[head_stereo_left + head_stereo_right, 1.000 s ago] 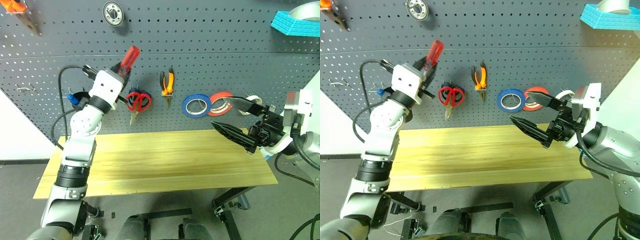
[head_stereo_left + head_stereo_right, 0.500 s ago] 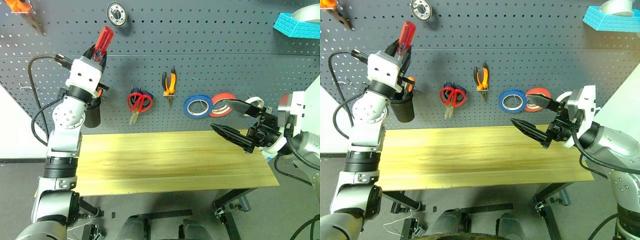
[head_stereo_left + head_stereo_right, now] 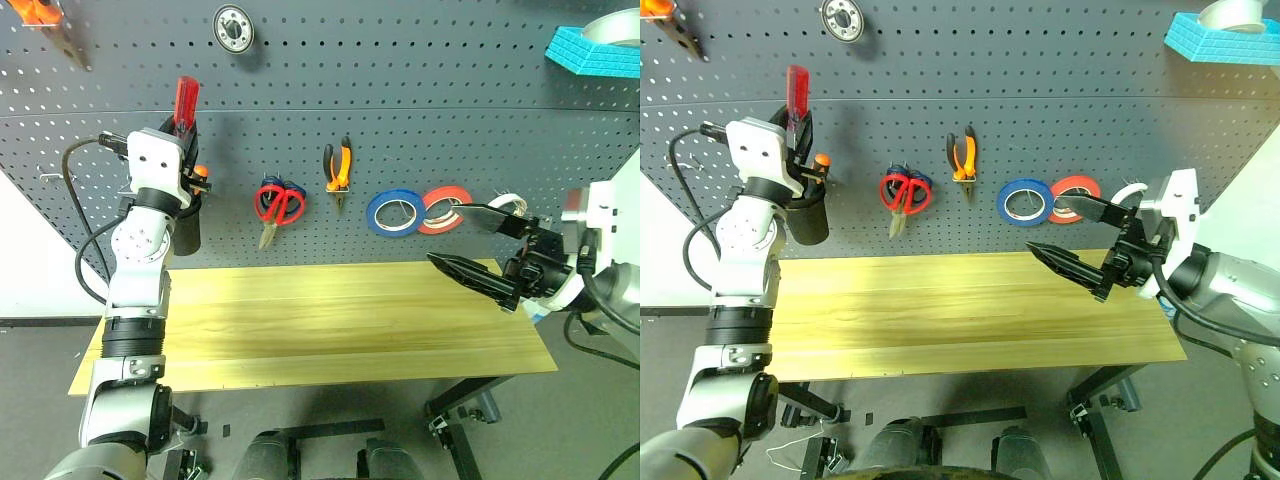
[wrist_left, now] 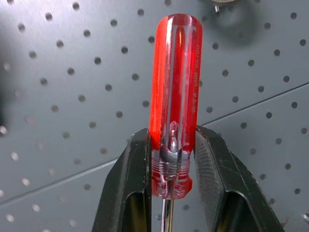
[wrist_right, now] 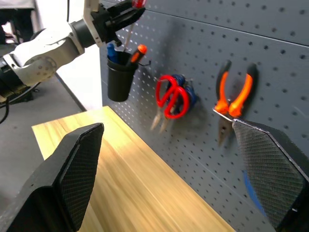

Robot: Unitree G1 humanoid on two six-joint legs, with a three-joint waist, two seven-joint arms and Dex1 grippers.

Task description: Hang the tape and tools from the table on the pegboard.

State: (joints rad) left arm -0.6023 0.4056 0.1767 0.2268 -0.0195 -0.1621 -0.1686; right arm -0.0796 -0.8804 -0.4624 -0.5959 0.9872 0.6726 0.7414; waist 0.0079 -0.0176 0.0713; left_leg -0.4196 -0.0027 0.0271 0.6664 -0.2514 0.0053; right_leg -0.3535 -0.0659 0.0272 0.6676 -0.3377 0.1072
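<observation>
Just beside the black cup (image 3: 187, 228) (screwdrivers inside) hang red scissors (image 3: 277, 204), pliers (image 3: 337, 170).

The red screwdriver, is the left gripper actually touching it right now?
Touching. In the left wrist view, the left gripper has both fingers pressed against the base of the red screwdriver handle, no gap either side.

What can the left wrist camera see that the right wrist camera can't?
Left wrist view alone: the left gripper's fingers up close, pinching the clear red screwdriver handle near its base.

Right wrist view alone: the black cup, red scissors, pliers, the table and the open right gripper.

Both: the screwdriver and the pegboard.
</observation>
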